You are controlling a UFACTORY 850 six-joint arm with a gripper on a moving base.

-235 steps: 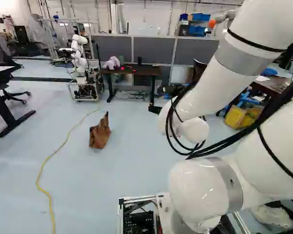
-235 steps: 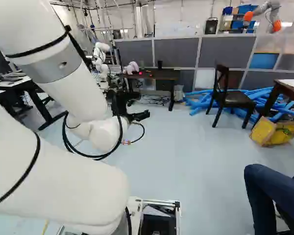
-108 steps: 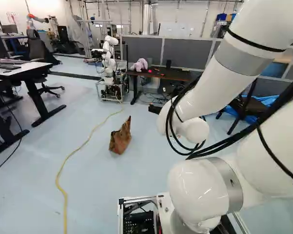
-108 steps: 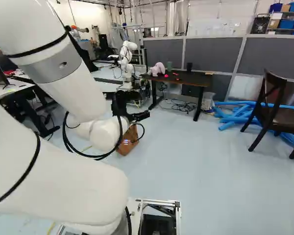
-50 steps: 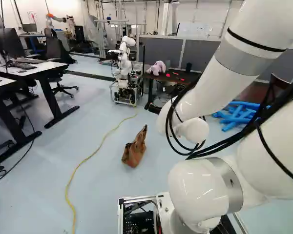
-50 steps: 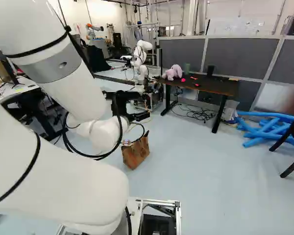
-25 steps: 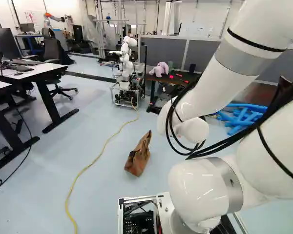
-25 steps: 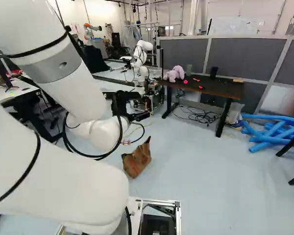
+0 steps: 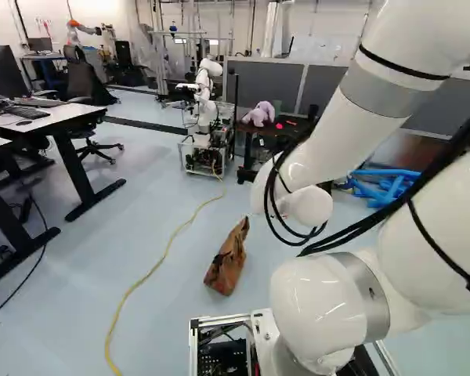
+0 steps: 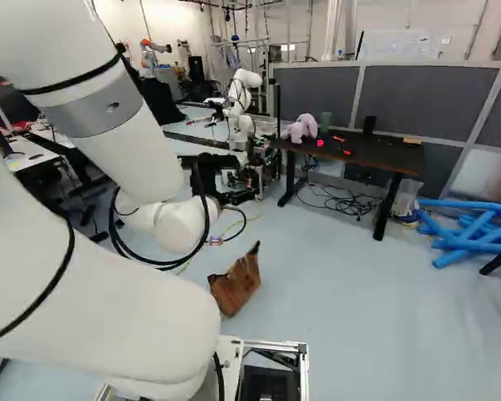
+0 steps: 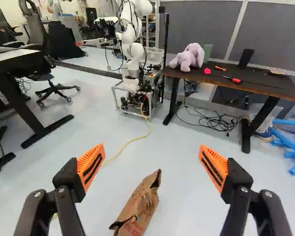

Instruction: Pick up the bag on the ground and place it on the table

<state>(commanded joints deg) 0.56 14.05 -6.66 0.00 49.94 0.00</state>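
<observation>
My gripper (image 10: pixel 233 197) is partly hidden behind the arm in the right base view. In the wrist view the gripper (image 11: pixel 151 155) stands wide open, its orange pads far apart with nothing gripped. The brown paper bag (image 11: pixel 140 209) lies on the floor beyond and between the fingers, apart from both. It leans, with a crumpled, narrow upper end, and shows left of the arm's wrist in the left base view (image 9: pixel 227 262). A dark table (image 10: pixel 380 157) stands farther ahead, against grey partitions.
On the dark table lie a purple plush toy (image 11: pixel 188 57) and small red things. Another robot (image 11: pixel 132 64) stands beside it. A yellow cable (image 9: pixel 145 278) runs past the bag. Blue tubes (image 10: pixel 472 230) lie right of the table, white desks (image 9: pixel 51 115) stand at the left.
The base has turned left and driven ahead; the bag appears nearer, still on the floor. In the last moment the arm has shifted slightly against its lowest joint.
</observation>
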